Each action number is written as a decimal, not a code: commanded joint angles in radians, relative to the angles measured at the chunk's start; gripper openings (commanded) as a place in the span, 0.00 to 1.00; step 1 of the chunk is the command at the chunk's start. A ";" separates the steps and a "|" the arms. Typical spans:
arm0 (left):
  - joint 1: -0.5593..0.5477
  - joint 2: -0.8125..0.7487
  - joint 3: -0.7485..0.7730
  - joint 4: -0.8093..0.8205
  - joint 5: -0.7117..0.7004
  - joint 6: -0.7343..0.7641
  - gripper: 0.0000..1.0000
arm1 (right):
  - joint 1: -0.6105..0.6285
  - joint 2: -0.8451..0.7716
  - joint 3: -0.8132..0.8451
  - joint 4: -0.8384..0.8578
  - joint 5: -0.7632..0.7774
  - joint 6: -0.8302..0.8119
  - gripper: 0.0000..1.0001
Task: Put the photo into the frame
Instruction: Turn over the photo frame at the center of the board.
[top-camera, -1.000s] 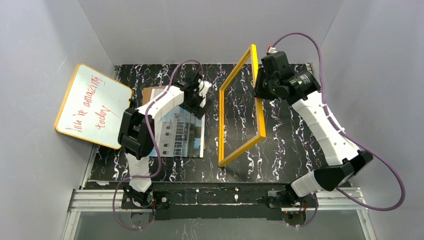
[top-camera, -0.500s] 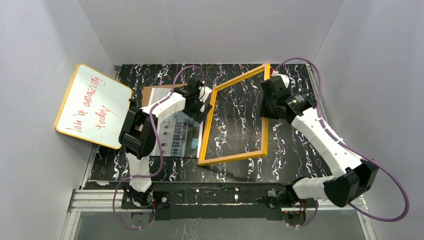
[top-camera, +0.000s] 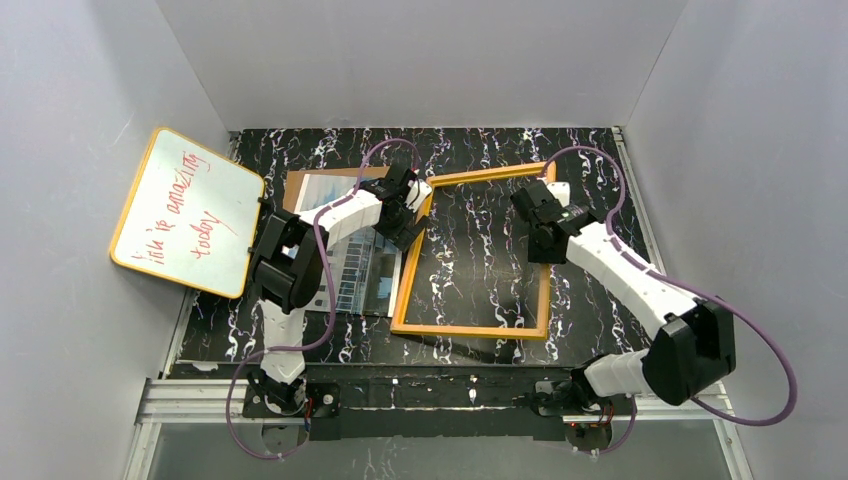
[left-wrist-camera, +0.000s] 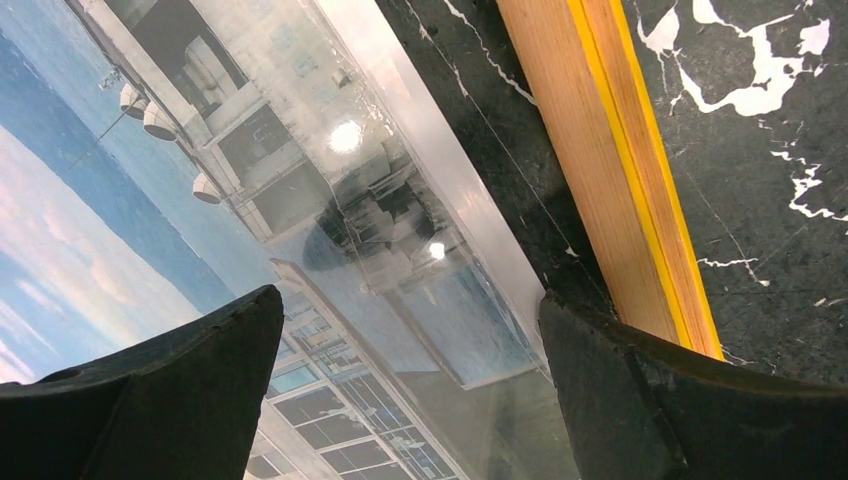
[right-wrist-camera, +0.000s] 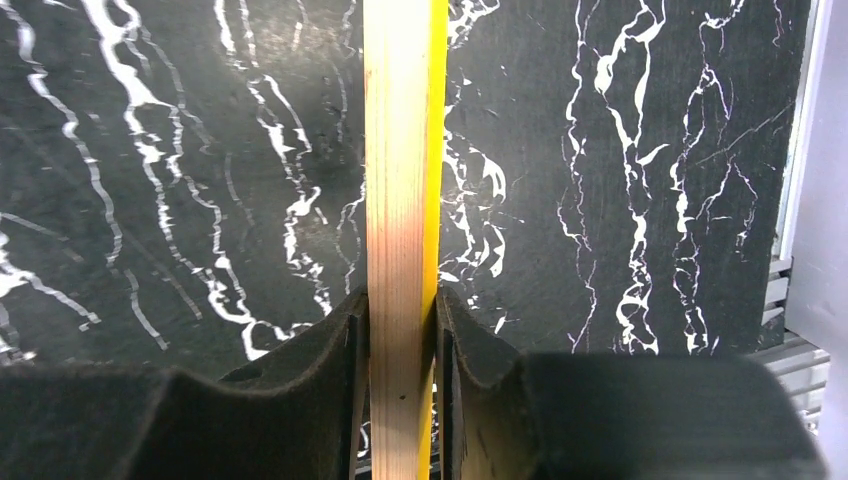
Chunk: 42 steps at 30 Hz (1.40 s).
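two grippers noted: right gripper (right-wrist-camera: 400, 320) clamped on the right rail of the thin yellow-orange rectangular frame (top-camera: 470, 330) lying on the black marbled table (top-camera: 470, 150); left gripper (left-wrist-camera: 410, 380), fingers apart, above the adjacent glossy building-and-sky photo (left-wrist-camera: 200, 200).

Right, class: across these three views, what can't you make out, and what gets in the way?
- Top view: the left arm crosses the photo, hiding its middle.
- Top view: the brown sheet under the photo shows only a sliver.
- Top view: whether the frame holds glass cannot be told.
- Right wrist view: the right gripper covers the rail it clamps; the picture's edges crop the rest.
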 joint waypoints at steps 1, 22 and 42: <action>-0.005 0.001 -0.023 -0.012 -0.018 0.016 0.98 | -0.024 0.039 -0.035 0.054 0.074 -0.031 0.01; -0.021 -0.016 -0.028 -0.001 -0.023 0.053 0.98 | -0.108 0.242 -0.188 0.452 0.182 -0.256 0.01; -0.075 0.037 0.028 0.001 -0.038 0.056 0.98 | -0.149 0.404 -0.147 0.486 0.197 -0.345 0.63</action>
